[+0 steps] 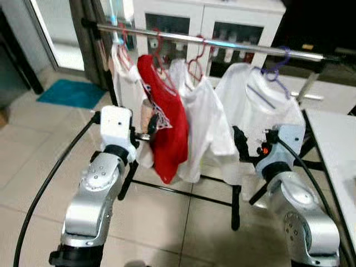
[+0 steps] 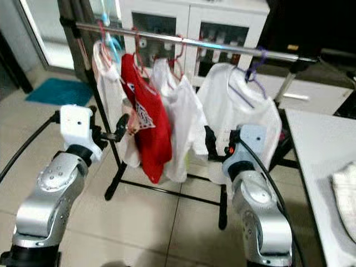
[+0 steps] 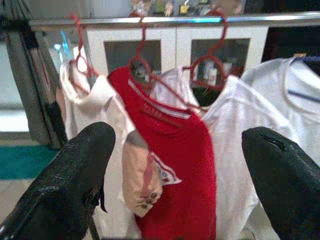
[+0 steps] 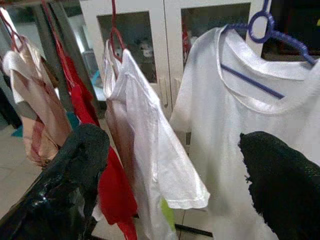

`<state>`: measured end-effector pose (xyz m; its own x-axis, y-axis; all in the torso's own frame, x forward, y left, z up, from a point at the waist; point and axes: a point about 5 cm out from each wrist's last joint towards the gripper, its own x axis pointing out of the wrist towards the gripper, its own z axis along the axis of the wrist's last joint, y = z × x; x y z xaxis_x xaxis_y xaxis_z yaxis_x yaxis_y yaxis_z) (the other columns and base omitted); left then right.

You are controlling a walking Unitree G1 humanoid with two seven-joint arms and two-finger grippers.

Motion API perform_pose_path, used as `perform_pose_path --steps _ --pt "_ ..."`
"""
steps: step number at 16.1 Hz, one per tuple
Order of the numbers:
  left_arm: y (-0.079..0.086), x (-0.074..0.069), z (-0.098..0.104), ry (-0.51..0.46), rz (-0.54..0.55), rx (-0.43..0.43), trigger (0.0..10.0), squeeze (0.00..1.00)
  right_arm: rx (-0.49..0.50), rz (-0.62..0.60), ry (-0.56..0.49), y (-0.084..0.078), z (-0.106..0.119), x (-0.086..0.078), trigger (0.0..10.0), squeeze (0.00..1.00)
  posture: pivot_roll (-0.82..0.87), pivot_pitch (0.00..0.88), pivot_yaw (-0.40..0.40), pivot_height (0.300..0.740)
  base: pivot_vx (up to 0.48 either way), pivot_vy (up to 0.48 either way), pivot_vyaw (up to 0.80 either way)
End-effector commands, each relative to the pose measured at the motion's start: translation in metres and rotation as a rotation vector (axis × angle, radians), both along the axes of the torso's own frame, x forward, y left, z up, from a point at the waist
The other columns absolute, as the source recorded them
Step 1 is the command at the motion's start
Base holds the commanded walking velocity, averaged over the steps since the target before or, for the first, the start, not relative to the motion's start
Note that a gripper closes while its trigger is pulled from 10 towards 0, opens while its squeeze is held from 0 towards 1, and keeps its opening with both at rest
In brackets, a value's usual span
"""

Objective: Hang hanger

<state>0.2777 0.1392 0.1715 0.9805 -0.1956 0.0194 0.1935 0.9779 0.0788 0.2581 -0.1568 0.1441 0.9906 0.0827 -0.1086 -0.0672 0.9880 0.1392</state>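
Four shirts on rail (image 1: 222, 43); both end effectors (image 3: 175, 165) (image 4: 175, 170) spread wide, empty; folded cloth (image 2: 346, 197), perhaps towel, on table (image 2: 311, 144).

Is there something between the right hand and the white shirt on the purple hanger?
Yes, partly the next white shirt's sleeve. The right hand is open and faces the white shirt on the purple hanger, with free space between its fingers. The next white shirt hangs partly in front of the open fingers.

rail (image 1: 233, 44) | carries: cream shirt (image 1: 123, 83), red shirt (image 1: 167, 119), two white shirts (image 1: 203, 122)
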Motion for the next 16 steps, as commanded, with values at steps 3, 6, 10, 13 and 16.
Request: perform_pose_path --steps 3,6,10,13,16 --pt "0.004 0.0 0.001 -0.002 -0.005 -0.01 10.0 1.0 -0.025 0.004 -0.02 0.003 0.004 0.002 10.0 0.0 0.09 0.0 -0.021 0.74 0.0 0.0 0.0" --pt "0.002 -0.001 0.0 0.011 -0.023 0.005 10.0 0.77 -0.017 0.003 -0.028 0.005 0.004 0.005 10.0 0.0 0.09 0.0 -0.025 0.74 0.318 0.0 0.0" --pt "-0.001 -0.001 0.004 0.004 -0.047 -0.009 10.0 0.0 -0.018 -0.027 -0.03 0.003 0.007 0.008 10.0 0.0 0.09 0.0 -0.024 0.74 0.337 0.0 0.0" --pt "-0.003 -0.003 0.004 0.01 -0.047 -0.006 10.0 0.0 -0.026 -0.011 -0.045 0.005 0.009 0.008 10.0 0.0 0.09 0.002 -0.028 0.74 0.349 0.0 0.0" --pt "-0.001 -0.004 0.003 0.014 -0.04 -0.005 10.0 0.0 -0.069 0.008 -0.059 0.007 0.012 0.01 10.0 0.0 0.09 0.01 -0.031 0.74 0.346 0.0 0.0"
